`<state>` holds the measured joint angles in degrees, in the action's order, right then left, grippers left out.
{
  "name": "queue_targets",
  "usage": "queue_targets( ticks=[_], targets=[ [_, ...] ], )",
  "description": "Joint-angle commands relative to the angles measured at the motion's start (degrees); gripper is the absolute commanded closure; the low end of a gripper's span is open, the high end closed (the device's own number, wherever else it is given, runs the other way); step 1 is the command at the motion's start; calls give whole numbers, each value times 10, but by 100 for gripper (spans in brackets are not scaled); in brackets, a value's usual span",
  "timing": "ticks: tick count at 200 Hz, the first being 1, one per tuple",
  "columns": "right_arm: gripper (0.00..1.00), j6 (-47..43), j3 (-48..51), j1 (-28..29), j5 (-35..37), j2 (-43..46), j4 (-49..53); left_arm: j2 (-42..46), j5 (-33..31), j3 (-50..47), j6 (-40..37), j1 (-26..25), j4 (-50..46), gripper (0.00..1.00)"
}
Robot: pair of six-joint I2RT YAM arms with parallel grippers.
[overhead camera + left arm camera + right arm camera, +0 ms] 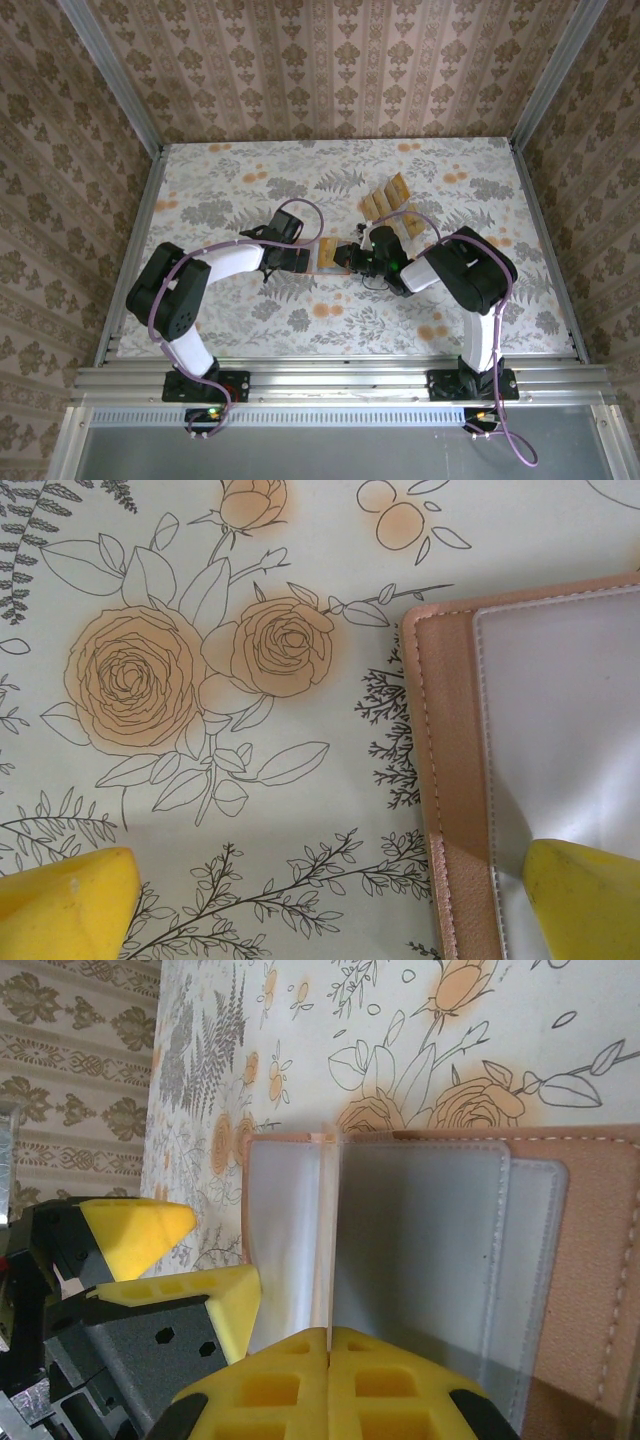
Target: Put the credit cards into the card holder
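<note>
Near the middle of the flowered table (220, 190), seen from above, the card holder (331, 252) lies flat between the two grippers as a small salmon-pink rectangle. The left gripper (303, 258) meets its left end and the right gripper (356, 258) its right end. Just beyond the right gripper, the other credit cards (397, 187) stand tilted in a small group. They are tan to golden-orange, each smaller than the holder and apart from it.

From the left wrist, a corner of the holder takes up the right side. It has a pinkish-brown border with a rounded corner and a line of pale stitching, and inside that a greyish, faintly glossy pocket face. The left gripper stands wide apart and holds nothing. One yellow fingertip (585, 900) sits on the grey face, and the other is over bare cloth beside the holder's edge.

From the right wrist, the holder lies opened. Grey translucent pockets overlap, a stitched pink border runs along the right, and a thin credit card, seen edge-on, stands upright over the holder. The right gripper's yellow fingers (270, 1390) are pressed together, and that card runs into the seam between them, so they pinch the card. At the left, the left gripper's fingers are spread, one tip at the holder's left grey panel.
</note>
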<state>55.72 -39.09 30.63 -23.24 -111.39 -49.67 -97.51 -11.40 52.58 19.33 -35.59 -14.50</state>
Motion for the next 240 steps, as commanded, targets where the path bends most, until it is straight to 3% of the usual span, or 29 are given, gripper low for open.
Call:
queue_targets(
  ticks=[1, 240],
  targets=[
    [100, 1, 12, -3, -7, -9, 2, -5, -3, -12, 4, -3, -16, 0],
    [100, 15, 10, -1, -32, -32, -23, -6, -3, -11, 5, -3, -16, 0]
  ],
)
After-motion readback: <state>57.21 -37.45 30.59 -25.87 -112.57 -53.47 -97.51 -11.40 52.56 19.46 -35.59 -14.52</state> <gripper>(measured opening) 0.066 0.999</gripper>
